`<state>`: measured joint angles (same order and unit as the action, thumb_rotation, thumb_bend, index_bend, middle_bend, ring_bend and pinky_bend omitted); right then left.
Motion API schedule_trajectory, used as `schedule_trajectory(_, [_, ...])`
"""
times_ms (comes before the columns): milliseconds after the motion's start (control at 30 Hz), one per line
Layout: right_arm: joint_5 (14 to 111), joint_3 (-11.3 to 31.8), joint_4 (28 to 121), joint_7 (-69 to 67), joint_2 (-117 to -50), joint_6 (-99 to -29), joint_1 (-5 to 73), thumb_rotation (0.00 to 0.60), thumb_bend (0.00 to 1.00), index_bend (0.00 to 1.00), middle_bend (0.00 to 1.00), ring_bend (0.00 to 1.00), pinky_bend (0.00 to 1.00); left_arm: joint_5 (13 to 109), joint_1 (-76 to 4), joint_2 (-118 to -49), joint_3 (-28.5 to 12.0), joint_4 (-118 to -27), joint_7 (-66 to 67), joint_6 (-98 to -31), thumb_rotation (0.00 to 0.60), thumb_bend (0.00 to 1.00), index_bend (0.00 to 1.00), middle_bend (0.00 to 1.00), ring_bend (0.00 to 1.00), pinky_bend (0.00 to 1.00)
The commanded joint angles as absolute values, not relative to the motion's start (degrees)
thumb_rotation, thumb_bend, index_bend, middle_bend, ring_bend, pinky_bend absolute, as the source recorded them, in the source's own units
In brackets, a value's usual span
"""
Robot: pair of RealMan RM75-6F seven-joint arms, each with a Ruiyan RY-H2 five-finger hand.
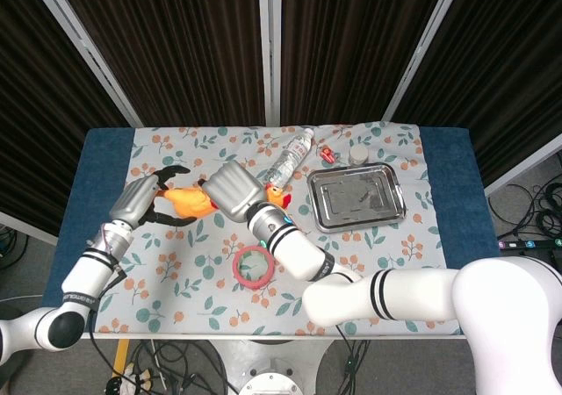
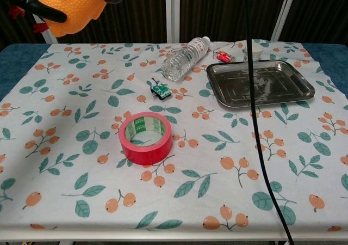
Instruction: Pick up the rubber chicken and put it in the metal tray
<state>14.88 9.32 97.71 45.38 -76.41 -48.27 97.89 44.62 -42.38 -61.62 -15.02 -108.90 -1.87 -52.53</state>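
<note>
Left hand [image 1: 140, 204], silver shell with black fingers, is open around the tail end of the rubber chicken [image 1: 191, 203]. The chicken is orange with a pebbled skin and is held up off the cloth, well left of the tray; in the chest view it fills the top left corner, a red band at its neck. Right hand [image 1: 232, 192], silver-backed, covers the chicken's neck side, with the red-combed head showing just beyond it; whether its fingers grip cannot be told. Below sits a red tape roll [image 2: 145, 138], a flat ring with a green-and-white inner liner. Next comes a small green toy [image 2: 160, 90], then a clear ribbed plastic bottle [image 2: 184, 57] lying on its side. The metal tray [image 2: 304, 90], shiny and rectangular with a raised rim, lies on the leaf-and-berry tablecloth [image 2: 65, 147]. Behind it are a small red object [image 2: 223, 55] and a pale round lid [image 2: 251, 50].
</note>
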Motion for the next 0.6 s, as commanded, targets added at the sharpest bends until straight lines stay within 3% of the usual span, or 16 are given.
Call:
schedule_trajectory(33, [14.67, 9.27, 97.93, 45.58, -76.44, -48.52, 98.04, 0.6, 0.73, 0.64, 0.57, 0.56, 0.83, 44.59, -42.05, -63.11, -15.22, -108.16, -1.21, -55.14, 0.458, 0.01, 0.39, 0.4, 0.34, 0.43])
schedule_trajectory(133, [14.16, 9.4, 98.31, 45.49, -76.4, -48.57, 98.14, 0.6, 0.73, 0.64, 0.57, 0.56, 0.83, 44.76, -41.66, -64.4, -15.27, -107.21, -0.8, -56.85, 0.423, 0.07, 0.49, 0.5, 0.44, 0.52])
schedule_trajectory(300, [13.89, 9.38, 99.15, 45.64, -76.26, -49.21, 98.2, 0.6, 0.72, 0.64, 0.57, 0.56, 0.83, 46.21, -40.78, -66.42, -15.32, -105.11, -0.89, -58.97, 0.31, 0.26, 0.68, 0.69, 0.61, 0.69])
schedule_trajectory(433, [13.76, 9.42, 99.61, 45.61, -76.23, -49.43, 98.18, 0.6, 0.72, 0.64, 0.57, 0.56, 0.83, 48.19, -40.07, -68.12, -15.46, -103.41, -0.79, -61.12, 0.291, 0.39, 0.8, 0.81, 0.72, 0.77])
schedule_trajectory(533, [13.88, 9.38, 99.7, 45.64, -76.23, -49.63, 98.12, 0.6, 0.72, 0.64, 0.57, 0.56, 0.83, 49.18, -39.63, -68.67, -15.38, -102.87, -0.64, -61.63, 0.298, 0.43, 0.85, 0.86, 0.76, 0.78])
schedule_trajectory(600, [13.83, 9.38, 99.58, 45.64, -76.23, -49.78, 98.07, 0.6, 0.72, 0.64, 0.57, 0.56, 0.83, 49.38, -39.2, -68.62, -15.31, -103.09, -0.66, -61.7, 0.274, 0.37, 0.81, 0.82, 0.73, 0.78])
